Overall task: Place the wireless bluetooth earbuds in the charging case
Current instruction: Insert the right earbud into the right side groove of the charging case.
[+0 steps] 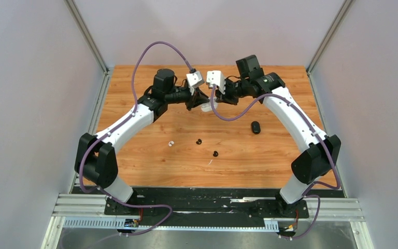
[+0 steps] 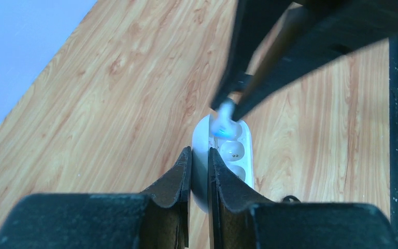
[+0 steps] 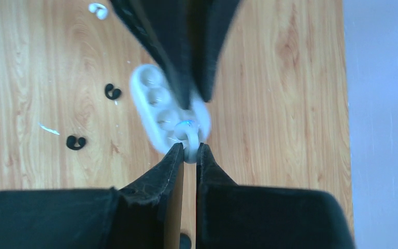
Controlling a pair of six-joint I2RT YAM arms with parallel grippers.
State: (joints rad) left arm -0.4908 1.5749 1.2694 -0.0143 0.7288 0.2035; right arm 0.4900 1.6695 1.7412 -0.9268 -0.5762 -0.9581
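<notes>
From above, your left gripper [image 1: 197, 101] and right gripper [image 1: 218, 98] meet at the far middle of the table [image 1: 134, 88], over the white charging case [image 1: 207, 108]. A loose white earbud [image 1: 171, 143] and two black earbuds [image 1: 198, 141] lie nearer, well apart from it. The black case [image 1: 255, 127] sits to the right.

In the left wrist view, your left gripper [image 2: 199, 155] has its jaws narrow, pinching a thin white edge of the white charging case [image 2: 233, 150]; you cannot tell whether that edge is rim or lid. The held white earbud [image 2: 227, 116], with a blue light on it, touches the far socket.

In the right wrist view, your right gripper [image 3: 189, 150] is clamped on the held white earbud [image 3: 188, 136] at the end of the case [image 3: 158, 101].

Watch the angle. If the bud goes in tilted, it will probably ride on the socket lip and pop out when you let go. Pressing hard could lever the case out of the left's slim pinch. The fingers of both arms are nearly touching, so a sideways correction risks a knock.
</notes>
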